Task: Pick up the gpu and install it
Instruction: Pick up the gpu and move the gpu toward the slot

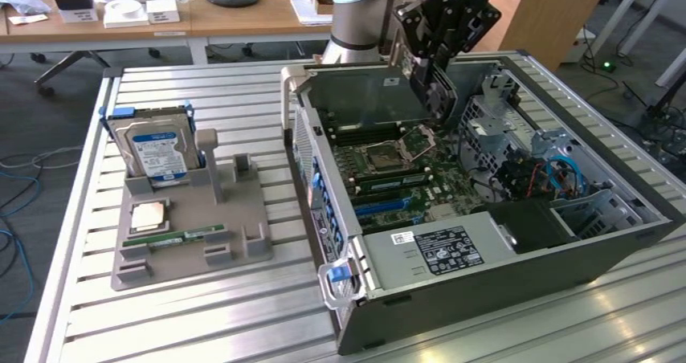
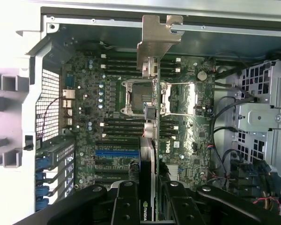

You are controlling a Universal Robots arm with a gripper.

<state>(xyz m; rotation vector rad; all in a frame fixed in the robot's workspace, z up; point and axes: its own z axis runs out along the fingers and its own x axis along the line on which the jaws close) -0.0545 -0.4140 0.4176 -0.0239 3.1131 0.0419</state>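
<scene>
Gripper (image 2: 152, 208) fingers (image 2: 126, 206) clamped on gpu (image 2: 148, 159). Card hung edge-on above open computer case (image 1: 515, 275), over motherboard (image 2: 84, 117). Silver bracket (image 2: 154, 42) end lay toward case wall.

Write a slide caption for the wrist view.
Tool holds the graphics card edge-on above the open computer's motherboard, metal bracket at the far end.

- The case (image 1: 483, 299) is lying open, leaving room above the circuit board (image 1: 418, 190).
- Cables (image 1: 557, 174) are crowding the exterior view's right.
- A power box (image 1: 445, 246) is blocking one end.
</scene>
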